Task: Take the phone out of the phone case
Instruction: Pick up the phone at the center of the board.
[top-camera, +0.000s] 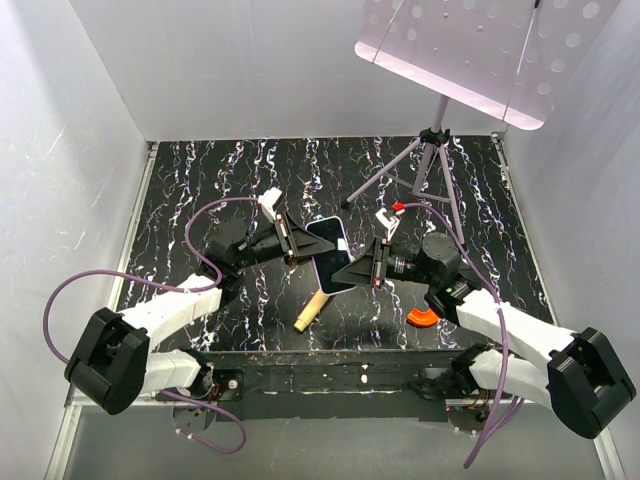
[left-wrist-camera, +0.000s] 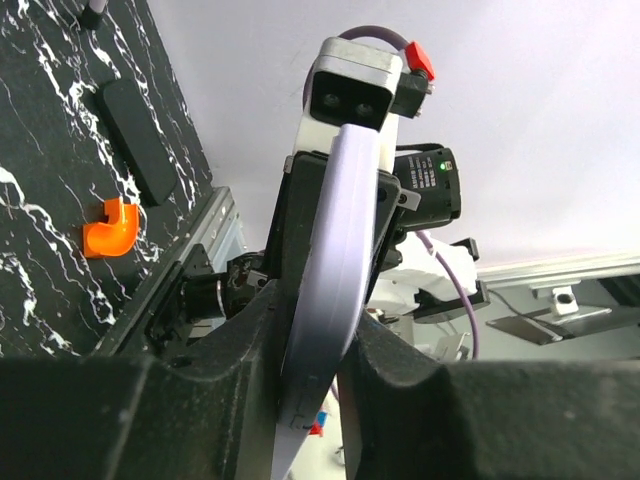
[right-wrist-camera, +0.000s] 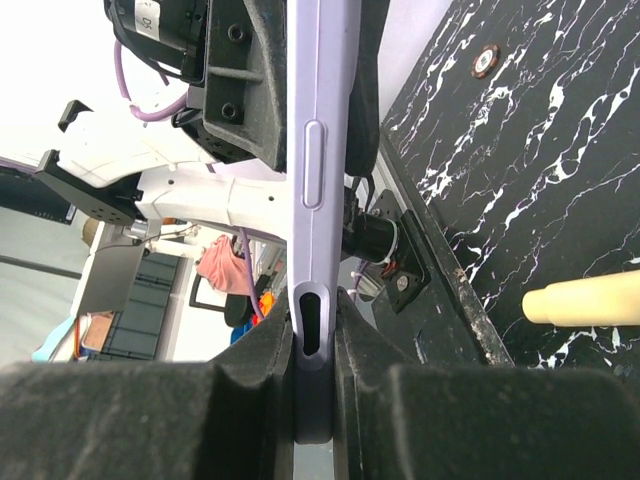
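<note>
The left gripper (left-wrist-camera: 315, 375) and the right gripper (right-wrist-camera: 315, 380) both pinch the phone case (right-wrist-camera: 316, 190), one from each side. Each pair of jaws is almost closed and squeezes the purple case tight. The case is up in the air between the two arms, above the table (top-camera: 200, 180). The phone (top-camera: 327, 247) shows its dark shiny face. It seems to sit inside the case, but that is hard to see from here. An orange bent piece (top-camera: 423, 318) and a wooden peg (top-camera: 309, 311) lie on the table below.
</note>
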